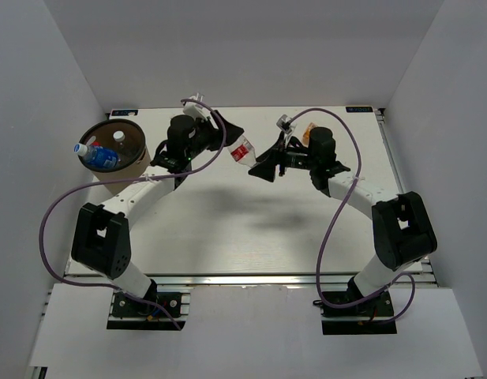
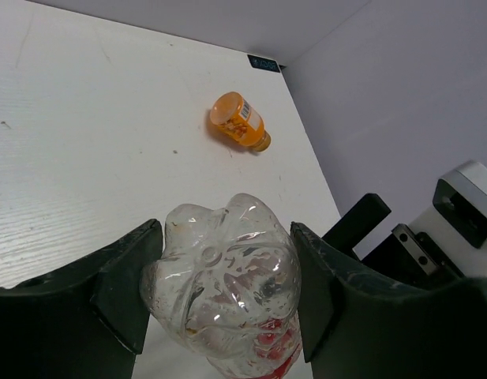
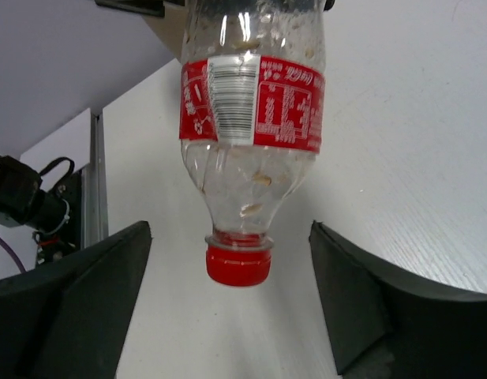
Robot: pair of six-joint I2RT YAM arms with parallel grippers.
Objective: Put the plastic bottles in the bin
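Closest to your left wrist camera, the left gripper is clamped on the clear bottle. Its dark fingers press the ribbed base from both sides, and a little red label shows below. Beyond it on the white table, an orange bottle lies on its side near the far right corner, well apart from anything else.

From your right wrist camera, the same clear bottle hangs cap-first toward the lens, with a red label and barcode around its middle and a red cap at the end. The right gripper stands open. You can see a gap on both sides between its fingers and the cap, so nothing is touching there.

From the top camera, you see the clear bottle held between the two arms over the far half of the table. The left gripper has it, and the right gripper sits just beside its cap end. The bin stands at the far left corner, beside the left arm, with a blue-labelled bottle already lying inside it. The orange bottle shows only partly behind the right wrist.
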